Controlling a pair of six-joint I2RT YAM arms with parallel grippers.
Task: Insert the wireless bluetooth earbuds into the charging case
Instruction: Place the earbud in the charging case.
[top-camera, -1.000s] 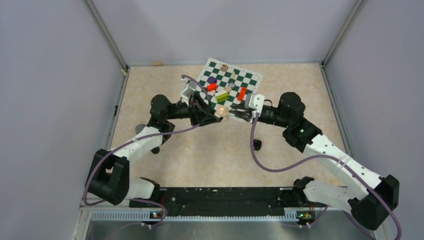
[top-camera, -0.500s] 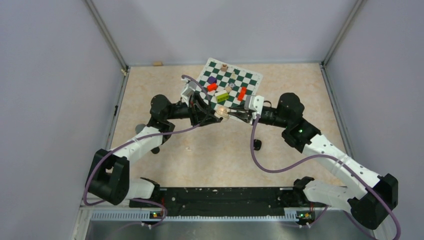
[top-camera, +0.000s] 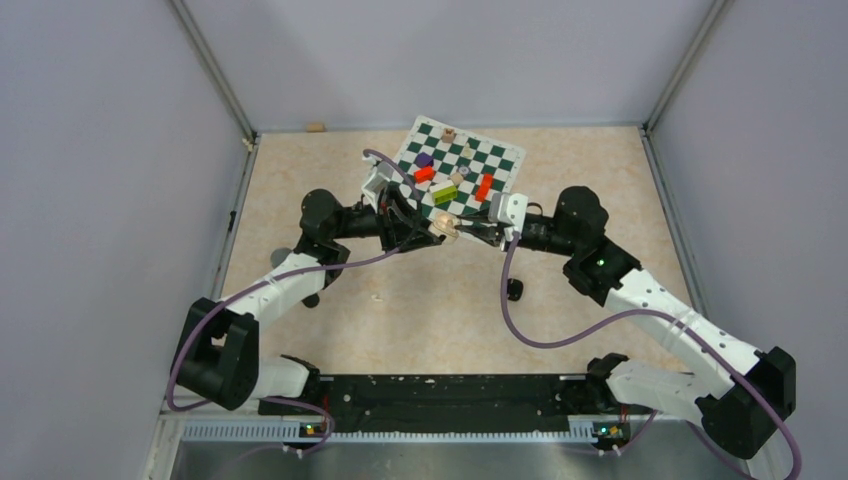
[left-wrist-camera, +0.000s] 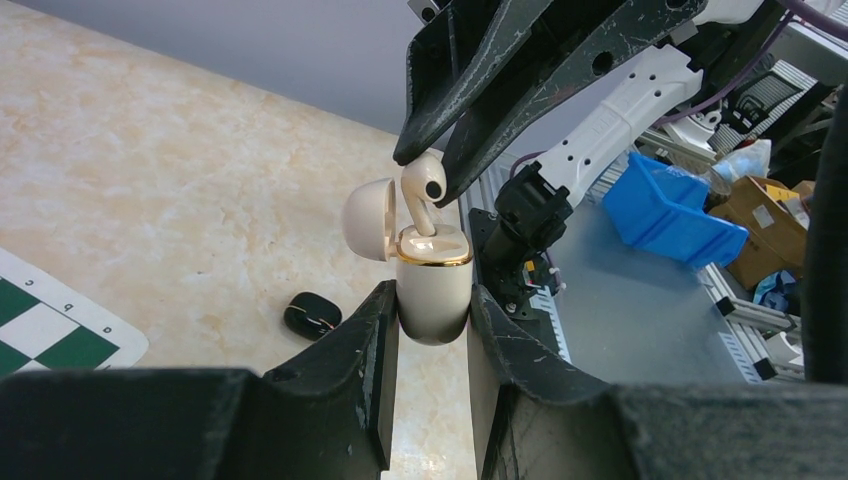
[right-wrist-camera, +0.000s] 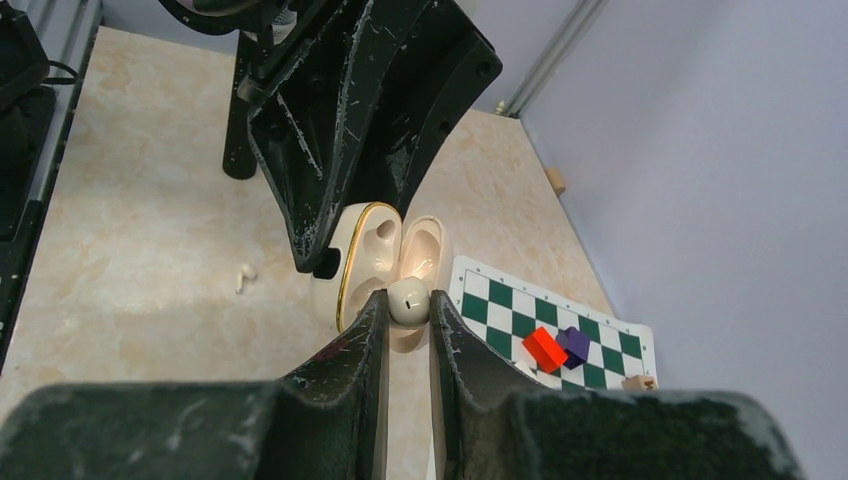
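The charging case (left-wrist-camera: 433, 285) is cream with a gold rim, not black. It stands upright with its lid (left-wrist-camera: 368, 217) open, and my left gripper (left-wrist-camera: 430, 300) is shut on it, above the table. My right gripper (right-wrist-camera: 408, 302) is shut on a cream earbud (right-wrist-camera: 408, 298). The earbud's stem (left-wrist-camera: 424, 195) points down into the case's opening. In the top view the two grippers (top-camera: 435, 228) (top-camera: 462, 232) meet at the case (top-camera: 445, 224). A second small white earbud (right-wrist-camera: 243, 276) lies on the table.
A black oval pod (left-wrist-camera: 312, 315) lies on the table, also in the top view (top-camera: 515, 290). A green-and-white chessboard (top-camera: 500, 160) behind the grippers carries red (top-camera: 424, 174), purple (top-camera: 424, 159) and green (top-camera: 445, 193) blocks. Walls enclose the table.
My right gripper has moved a little left toward the case, bringing the earbud closer to its opening. The left arm has barely moved.
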